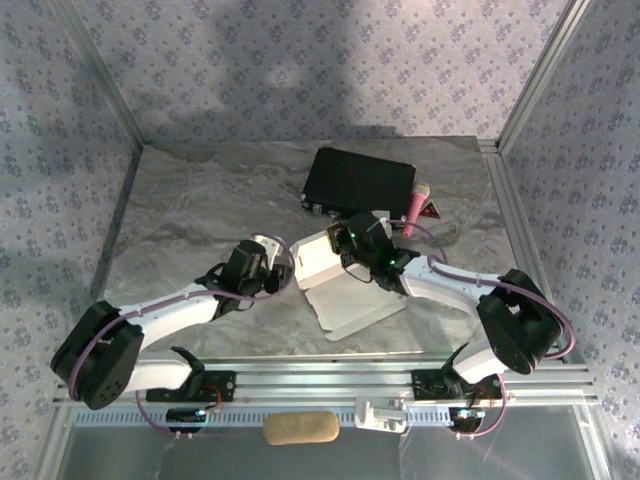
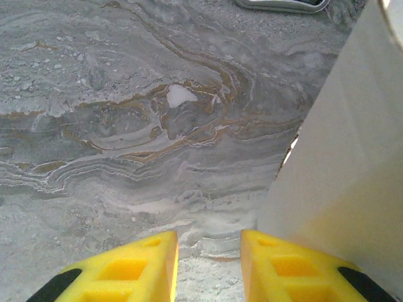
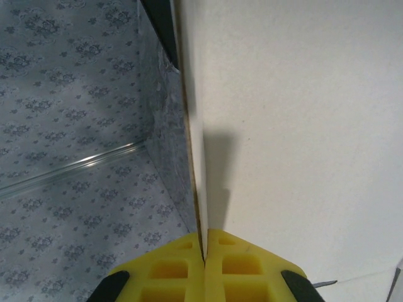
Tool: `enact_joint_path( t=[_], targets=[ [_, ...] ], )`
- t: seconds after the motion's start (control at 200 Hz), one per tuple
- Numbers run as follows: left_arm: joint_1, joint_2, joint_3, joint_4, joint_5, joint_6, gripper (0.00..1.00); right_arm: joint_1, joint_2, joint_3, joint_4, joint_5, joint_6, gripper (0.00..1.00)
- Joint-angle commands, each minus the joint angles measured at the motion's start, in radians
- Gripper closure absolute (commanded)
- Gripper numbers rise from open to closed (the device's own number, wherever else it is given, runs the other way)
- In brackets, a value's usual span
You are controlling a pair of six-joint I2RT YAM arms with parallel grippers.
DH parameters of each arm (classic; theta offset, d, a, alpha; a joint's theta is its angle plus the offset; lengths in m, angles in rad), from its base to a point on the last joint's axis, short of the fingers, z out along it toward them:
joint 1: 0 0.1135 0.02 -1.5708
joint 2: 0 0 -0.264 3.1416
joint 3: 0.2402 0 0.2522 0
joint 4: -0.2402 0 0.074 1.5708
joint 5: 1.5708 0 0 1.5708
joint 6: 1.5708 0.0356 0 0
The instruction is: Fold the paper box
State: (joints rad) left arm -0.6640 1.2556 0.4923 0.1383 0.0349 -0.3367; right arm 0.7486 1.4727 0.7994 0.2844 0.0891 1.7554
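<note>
At 9 o'clock of the cream thin-cardboard paper box [image 1: 345, 300], which lay midway on the grey marbled bench [image 1: 190, 210], the left hand [image 2: 209, 267] hung with yellow fingers [image 2: 132, 270] narrowly parted and empty. The right hand [image 3: 204, 264] pinched a raised flap's edge. At the box's 12 o'clock rested a black rectangular hard case [image 1: 358, 182], a pink object [image 1: 415, 208], possibly a microphone, at its 3 o'clock.

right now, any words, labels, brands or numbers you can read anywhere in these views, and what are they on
None: no text can be read.
The white cardboard paper box is blank on every face that shows.
The flat black hard case has no legible mark; the small specks at its near edge are too small to tell.
The flower-patterned wall carries a print, not writing.
</note>
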Motion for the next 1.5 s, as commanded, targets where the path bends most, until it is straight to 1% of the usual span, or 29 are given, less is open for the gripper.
enact_joint_path(
  t=[0.0,0.08,0.3,0.44,0.605,0.76,0.815,0.919,1.054,1.199,1.294,1.394,1.439,1.494],
  targets=[
    [-0.006,-0.011,0.004,0.014,-0.002,0.027,0.68,0.007,0.002,-0.026,0.047,-0.004,-0.015,1.00],
    [-0.009,0.001,0.005,0.028,0.013,0.030,0.68,0.008,0.008,-0.029,0.056,-0.006,-0.010,1.00],
    [-0.038,0.005,-0.001,0.067,0.013,0.046,0.67,0.009,0.007,-0.038,0.073,-0.004,-0.023,1.00],
    [-0.055,-0.005,-0.022,0.106,0.010,0.057,0.67,0.014,-0.001,-0.077,0.153,0.006,-0.062,1.00],
    [-0.071,-0.020,-0.060,0.190,0.008,0.079,0.66,0.017,-0.004,-0.124,0.249,0.012,-0.088,1.00],
    [-0.097,-0.020,-0.075,0.240,0.010,0.117,0.66,0.017,-0.003,-0.131,0.273,0.009,-0.086,1.00],
    [-0.103,-0.027,-0.096,0.280,0.021,0.129,0.67,0.016,-0.003,-0.133,0.281,0.007,-0.086,1.00],
    [-0.110,-0.057,-0.163,0.411,0.043,0.138,0.67,0.014,-0.004,-0.140,0.310,0.010,-0.091,1.00],
    [-0.111,-0.071,-0.141,0.361,0.034,0.135,0.66,0.021,-0.001,-0.169,0.388,0.028,-0.099,1.00],
    [-0.108,-0.090,-0.127,0.308,-0.049,0.145,0.66,0.056,0.022,-0.208,0.514,0.084,-0.088,1.00],
    [-0.104,-0.107,-0.127,0.282,-0.072,0.159,0.66,0.115,0.033,-0.243,0.600,0.193,-0.080,1.00],
    [-0.102,-0.125,-0.136,0.267,-0.100,0.169,0.66,0.182,0.039,-0.269,0.652,0.304,-0.076,1.00],
    [-0.100,-0.134,-0.142,0.264,-0.112,0.172,0.66,0.203,0.047,-0.281,0.691,0.342,-0.076,1.00],
    [-0.098,-0.142,-0.149,0.264,-0.119,0.176,0.66,0.213,0.058,-0.291,0.734,0.356,-0.082,1.00]
  ],
)
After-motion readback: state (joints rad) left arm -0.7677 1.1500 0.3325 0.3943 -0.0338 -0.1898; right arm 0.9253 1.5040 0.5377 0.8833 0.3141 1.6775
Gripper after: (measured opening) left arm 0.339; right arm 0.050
